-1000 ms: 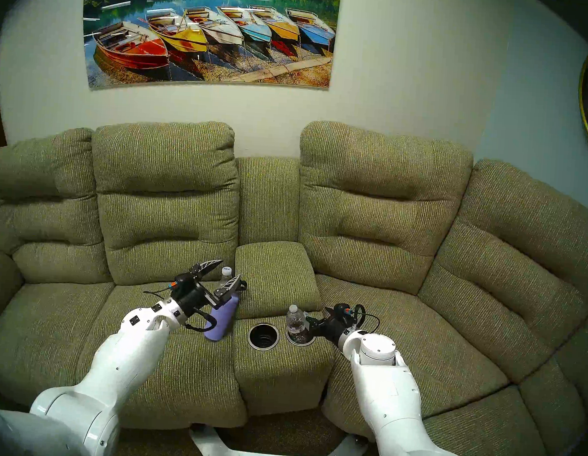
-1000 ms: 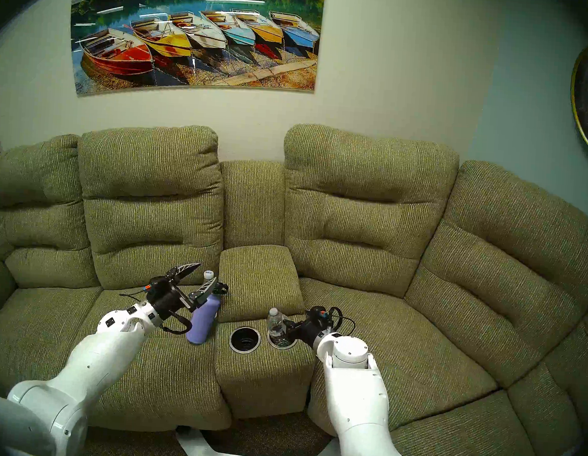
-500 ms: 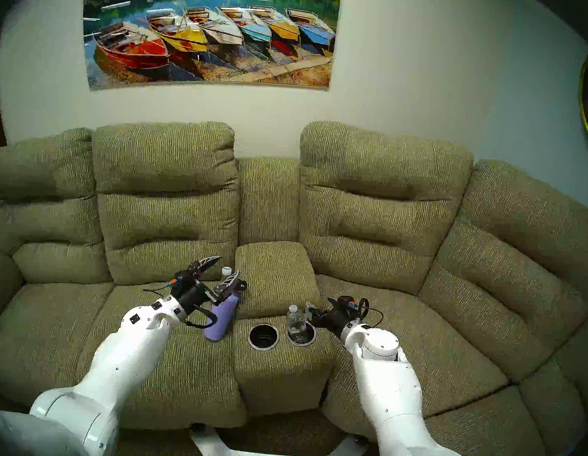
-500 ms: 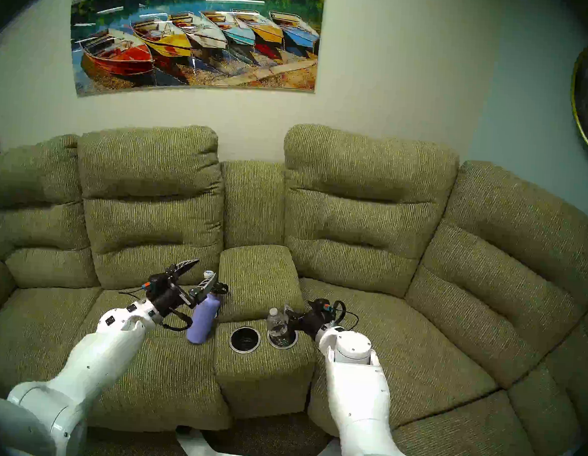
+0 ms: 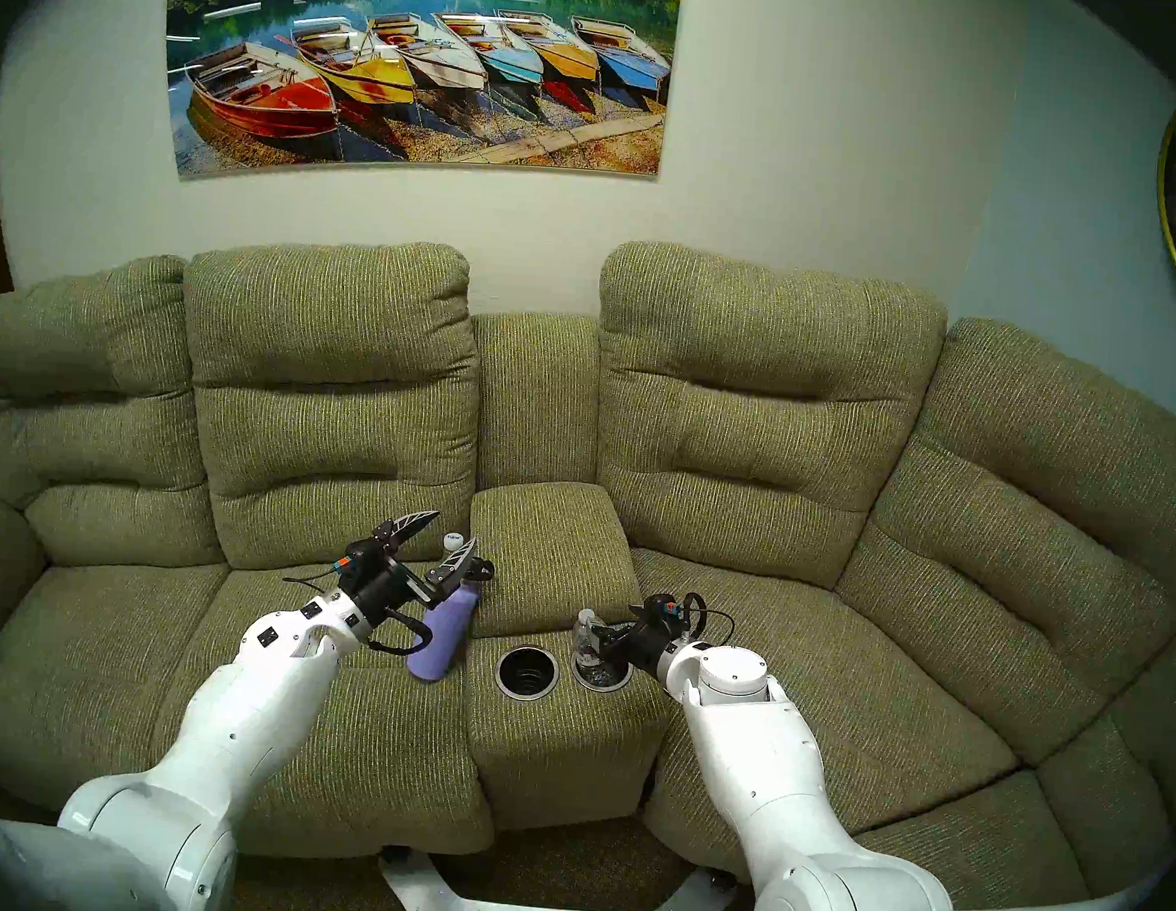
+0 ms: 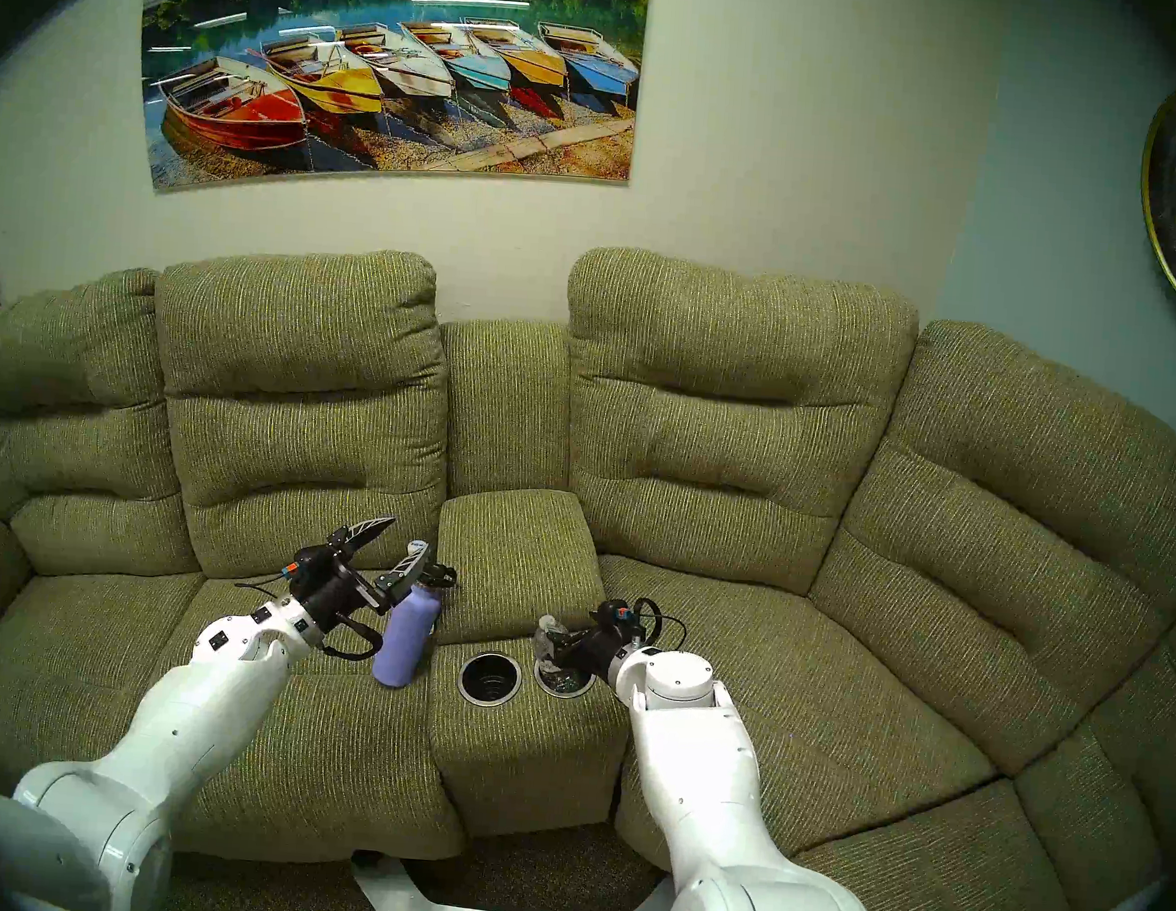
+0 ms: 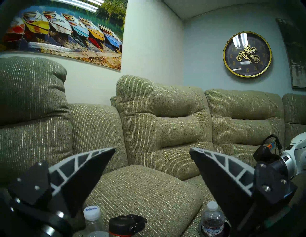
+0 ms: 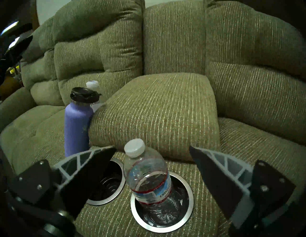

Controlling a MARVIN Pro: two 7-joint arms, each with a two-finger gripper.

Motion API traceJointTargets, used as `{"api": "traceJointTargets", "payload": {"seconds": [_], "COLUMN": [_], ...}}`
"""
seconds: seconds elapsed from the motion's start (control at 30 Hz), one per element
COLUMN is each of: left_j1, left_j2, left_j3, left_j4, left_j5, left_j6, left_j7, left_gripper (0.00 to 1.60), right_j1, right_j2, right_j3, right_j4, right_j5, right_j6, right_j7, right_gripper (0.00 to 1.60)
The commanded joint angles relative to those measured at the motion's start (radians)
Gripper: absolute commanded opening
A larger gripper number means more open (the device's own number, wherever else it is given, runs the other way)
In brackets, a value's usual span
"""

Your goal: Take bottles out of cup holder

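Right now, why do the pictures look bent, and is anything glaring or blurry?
Head views: fisheye bends the green ribbed-fabric sofa under a dark rim, and ceiling lights streak the glossy boat picture. Left wrist view: sharp, with glare bars on the gold-rimmed black wall clock. Right wrist view: dimmer and slightly soft; the small clear plastic bottle with a white cap shows highlights.

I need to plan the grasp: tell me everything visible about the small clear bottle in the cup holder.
The small bottle is crinkly clear plastic with a white screw cap and a blue, red-edged label. It is about half full of water. It leans in the right well of the cup holder, its base inside the silver rim. The open right gripper flanks it without touching.
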Motion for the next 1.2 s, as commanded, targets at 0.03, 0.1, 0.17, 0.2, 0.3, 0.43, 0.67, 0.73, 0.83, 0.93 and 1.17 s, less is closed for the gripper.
{"api": "traceJointTargets", "payload": {"seconds": [0.03, 0.1, 0.17, 0.2, 0.3, 0.43, 0.67, 0.73, 0.83, 0.93, 1.17], "left_j1": [-0.017, -0.02, -0.024, -0.024, -0.03, -0.037, -0.045, -0.049, -0.051, -0.055, -0.061], "left_j2": [0.003, 0.004, 0.005, 0.005, 0.004, 0.003, 0.004, 0.004, 0.004, 0.004, 0.005], "left_j3": [-0.003, -0.003, -0.004, -0.004, -0.005, -0.007, -0.01, -0.012, -0.013, -0.016, -0.021], "left_j4": [-0.002, 0.001, 0.007, 0.007, 0.016, 0.026, 0.038, 0.045, 0.049, 0.057, 0.069], "left_j5": [-0.004, -0.005, -0.006, -0.006, -0.006, -0.007, -0.008, -0.008, -0.009, -0.01, -0.012], "left_j6": [-0.003, -0.003, -0.003, -0.003, -0.004, -0.006, -0.007, -0.007, -0.008, -0.011, -0.012], "left_j7": [-0.008, -0.009, -0.01, -0.01, -0.011, -0.013, -0.016, -0.018, -0.019, -0.023, -0.03], "left_gripper": [1.6, 1.6, 1.6, 1.6, 1.6, 1.6, 1.6, 1.6, 1.6, 1.6, 1.6], "right_j1": [0.115, 0.129, 0.152, 0.152, 0.176, 0.213, 0.264, 0.286, 0.302, 0.329, 0.368], "right_j2": [-0.006, -0.005, -0.001, -0.001, -0.004, -0.007, -0.008, -0.011, -0.012, -0.016, -0.023], "right_j3": [-0.006, -0.009, -0.021, -0.021, -0.025, -0.032, -0.042, -0.045, -0.048, -0.047, -0.047], "right_j4": [0.076, 0.096, 0.127, 0.127, 0.164, 0.216, 0.286, 0.316, 0.341, 0.388, 0.453], "right_j5": [-0.011, -0.02, -0.036, -0.036, -0.045, -0.062, -0.081, -0.089, -0.097, -0.106, -0.121], "right_j6": [-0.02, -0.022, -0.022, -0.022, -0.027, -0.024, -0.024, -0.025, -0.026, -0.032, -0.026], "right_j7": [-0.031, -0.035, -0.033, -0.033, -0.036, -0.053, -0.047, -0.049, -0.056, -0.07, -0.092], "right_gripper": [1.6, 1.6, 1.6, 1.6, 1.6, 1.6, 1.6, 1.6, 1.6, 1.6, 1.6]}}
